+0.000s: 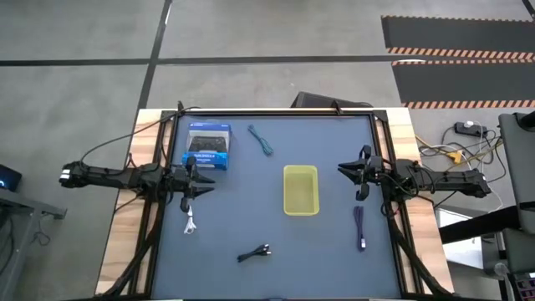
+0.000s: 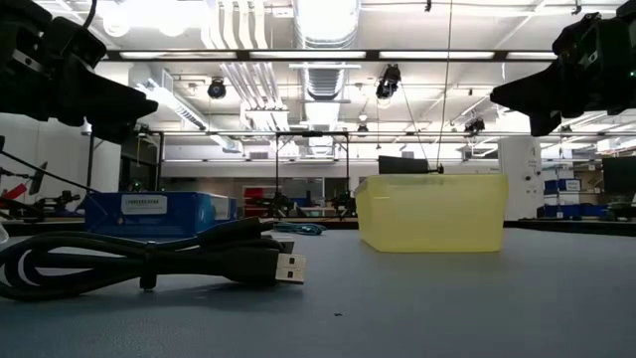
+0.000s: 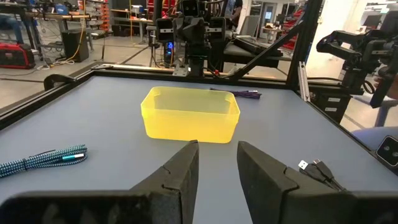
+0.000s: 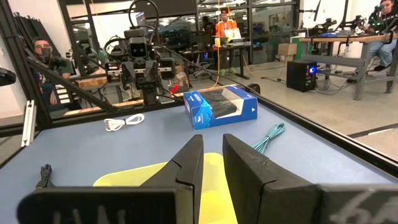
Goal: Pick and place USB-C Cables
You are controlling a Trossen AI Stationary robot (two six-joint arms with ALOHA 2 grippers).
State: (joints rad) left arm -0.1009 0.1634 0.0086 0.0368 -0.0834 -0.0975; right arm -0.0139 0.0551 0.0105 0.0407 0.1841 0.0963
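Note:
Four bundled cables lie flat on the blue-grey table. The teal cable point(image 1: 262, 140) is at the far middle, the white cable point(image 1: 191, 221) at the near left, the black cable point(image 1: 254, 252) at the near middle and the dark purple cable point(image 1: 360, 227) at the near right. My left gripper point(image 1: 203, 186) hovers at the table's left, above the white cable, its fingers point(image 3: 186, 163) a little apart and empty. My right gripper point(image 1: 343, 167) hovers at the table's right, beside the yellow bin point(image 1: 301, 190), its fingers point(image 4: 189, 155) narrowly apart and empty.
A blue boxed game controller point(image 1: 208, 146) stands at the far left, near the teal cable. The yellow bin stands in the table's middle, open side up. A black frame rail point(image 1: 276, 113) runs around the table. People stand in the room behind point(image 4: 224, 28).

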